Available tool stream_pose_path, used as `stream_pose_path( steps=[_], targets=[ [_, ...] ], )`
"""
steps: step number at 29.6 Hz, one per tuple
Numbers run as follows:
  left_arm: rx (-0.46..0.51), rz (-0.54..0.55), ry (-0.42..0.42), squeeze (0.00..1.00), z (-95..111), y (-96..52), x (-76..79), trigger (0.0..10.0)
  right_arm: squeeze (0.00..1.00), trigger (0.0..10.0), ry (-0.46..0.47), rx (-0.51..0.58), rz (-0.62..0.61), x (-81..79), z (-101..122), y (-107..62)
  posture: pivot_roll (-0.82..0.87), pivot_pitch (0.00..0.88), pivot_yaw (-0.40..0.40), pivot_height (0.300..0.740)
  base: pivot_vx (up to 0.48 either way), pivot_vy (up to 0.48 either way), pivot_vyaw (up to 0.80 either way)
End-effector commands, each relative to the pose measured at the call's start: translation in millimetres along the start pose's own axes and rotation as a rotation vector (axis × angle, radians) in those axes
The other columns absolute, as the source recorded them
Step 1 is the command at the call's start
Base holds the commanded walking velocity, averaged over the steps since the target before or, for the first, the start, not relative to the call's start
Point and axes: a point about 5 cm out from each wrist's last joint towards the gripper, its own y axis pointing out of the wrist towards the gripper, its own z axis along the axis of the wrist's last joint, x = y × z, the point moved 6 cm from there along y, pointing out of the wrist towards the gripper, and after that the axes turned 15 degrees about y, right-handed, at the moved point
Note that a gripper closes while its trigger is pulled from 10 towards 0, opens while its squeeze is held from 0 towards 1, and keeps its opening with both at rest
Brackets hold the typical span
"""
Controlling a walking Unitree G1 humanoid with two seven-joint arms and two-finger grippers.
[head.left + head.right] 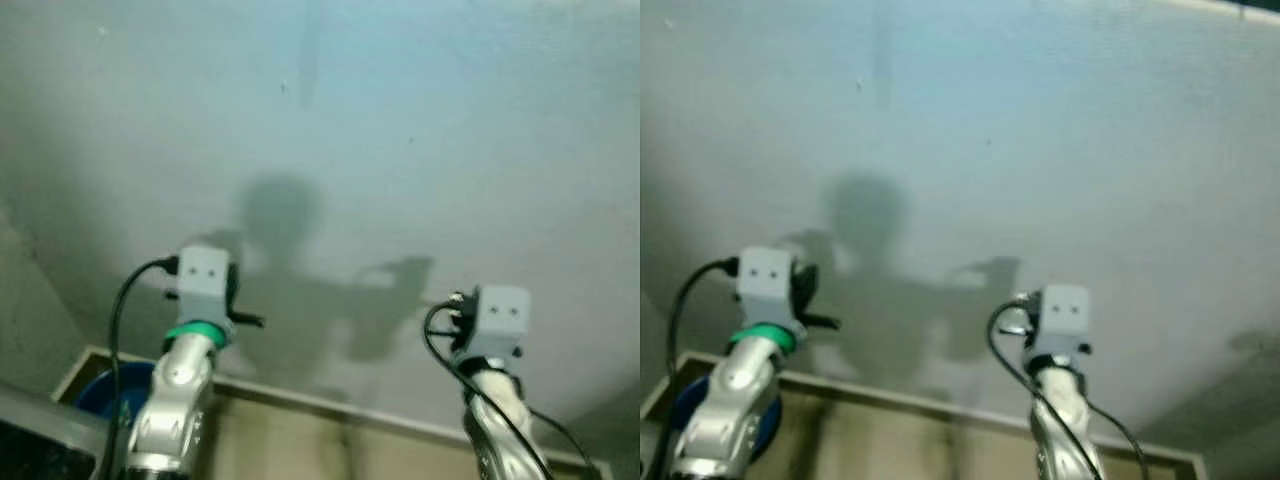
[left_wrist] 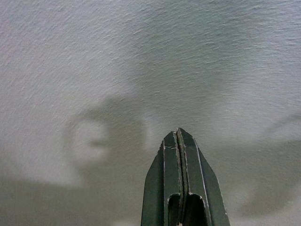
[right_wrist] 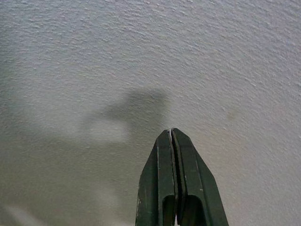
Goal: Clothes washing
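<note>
You're facing bare wall [image 1: 400, 100], no clothes visible. Left gripper [image 2: 179, 136] and right gripper [image 3: 171, 134]: jaws pressed together, holding nothing. Blue tub [image 1: 105, 390] low left.

Both arms raised toward a pale textured wall [image 1: 400, 100], the robot's shadow [image 1: 290, 270] cast on it. Left arm [image 1: 185, 370] has a green band at the wrist and a black cable. Right arm [image 1: 495, 390] too carries a black cable. Blue tub [image 1: 100, 390] at lower left, behind the left arm. Baseboard [image 1: 330, 405] runs along the wall's foot.
</note>
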Motion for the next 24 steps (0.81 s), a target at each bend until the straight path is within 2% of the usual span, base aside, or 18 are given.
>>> stream_pose_path(
  steps=[1,9,24],
  targets=[
    [-0.038,0.031,0.044,0.00,-12.8,-4.1,-20.2,10.0,0.00,10.0,-0.016,-0.028,-0.056,19.4,-6.9,-4.6,0.03,0.000,-0.018,0.740,0.000,0.349,0.00],
    [-0.013,-0.002,0.077,0.00,-8.6,-3.0,-15.2,10.0,0.00,10.0,-0.017,-0.025,-0.057,19.4,-6.1,-3.7,0.03,0.000,-0.014,0.740,0.000,0.044,0.00],
    [-0.011,-0.006,0.082,0.00,-8.4,-2.5,-13.8,10.0,0.00,10.0,-0.019,-0.020,-0.055,19.1,-5.0,-2.8,0.03,0.000,-0.013,0.740,0.000,-0.346,0.00]
  ],
)
